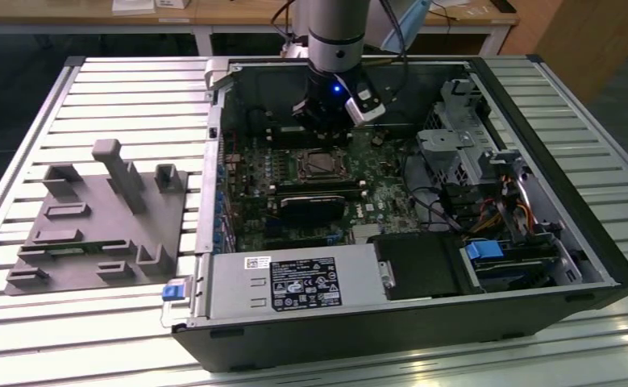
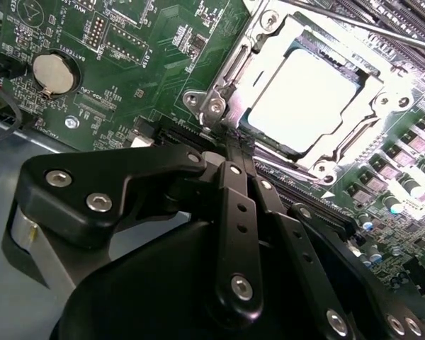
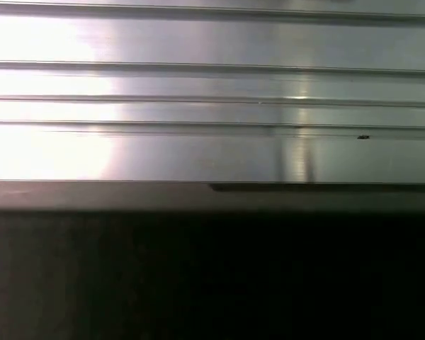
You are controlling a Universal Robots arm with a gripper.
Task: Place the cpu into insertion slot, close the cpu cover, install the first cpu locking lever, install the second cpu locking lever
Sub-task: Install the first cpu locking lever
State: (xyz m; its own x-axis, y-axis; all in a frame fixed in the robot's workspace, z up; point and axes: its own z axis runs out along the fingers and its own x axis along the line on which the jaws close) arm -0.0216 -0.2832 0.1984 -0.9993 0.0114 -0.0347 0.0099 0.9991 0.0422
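Hanging low inside the open computer case [image 1: 604,266], the hand [image 2: 230,145] has its fingers pinched together, holding nothing, tips right at the near corner of the cpu cover [image 2: 230,78]. Just past them, the cpu [image 2: 301,99] sits in the insertion slot [image 1: 318,165] (cover already down over it).

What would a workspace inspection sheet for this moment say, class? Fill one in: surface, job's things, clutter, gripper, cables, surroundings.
Surface: ribbed metal table carrying an open computer case.
Job's things: cpu seated in the insertion slot; cpu cover closed around it.
Clutter: grey fixture block on the exterior view's left.
Gripper: gripper at the cover's corner, fingers together.
Cables: bundle inside the case, on the exterior view's right.
Surroundings: wooden bench behind the table.
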